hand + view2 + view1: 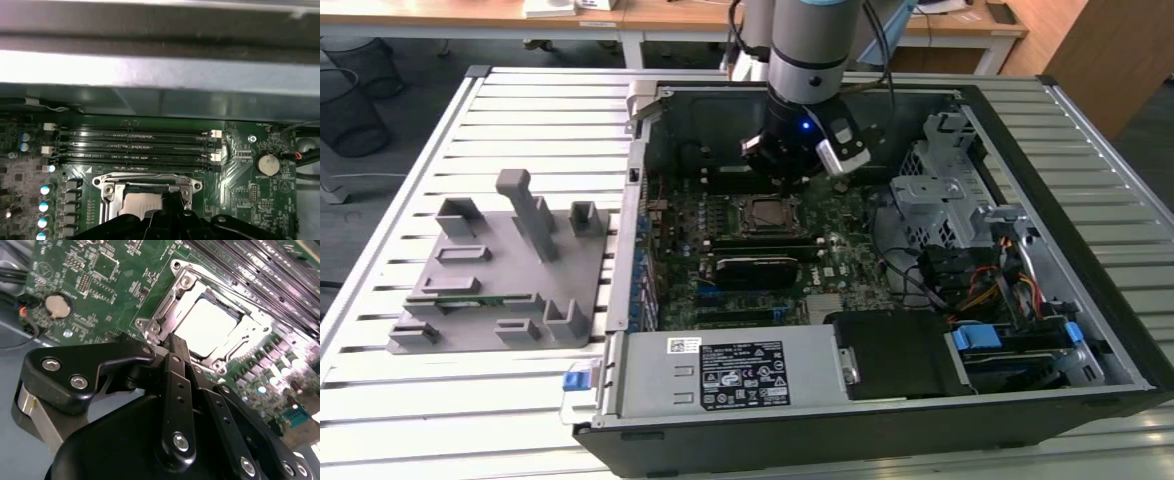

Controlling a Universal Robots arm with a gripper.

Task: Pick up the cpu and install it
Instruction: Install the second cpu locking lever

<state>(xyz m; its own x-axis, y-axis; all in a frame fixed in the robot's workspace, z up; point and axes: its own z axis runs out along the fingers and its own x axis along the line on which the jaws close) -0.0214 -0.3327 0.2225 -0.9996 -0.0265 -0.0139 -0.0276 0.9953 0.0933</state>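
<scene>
The cpu (212,322) already lies in the socket (165,302) on the motherboard (841,210), its pale top bare inside the metal frame. The gripper (172,342) hangs just above the socket's edge, fingers (176,385) pressed together with nothing between them. My reading: the placing step looks done and the release is complete. Any further move calls for a straight lift, since the case wall (160,70) stands close on the far side. The open case (1067,330) rests on a slatted table (520,110); a grey holder (494,290) sits at the exterior view's left.
</scene>
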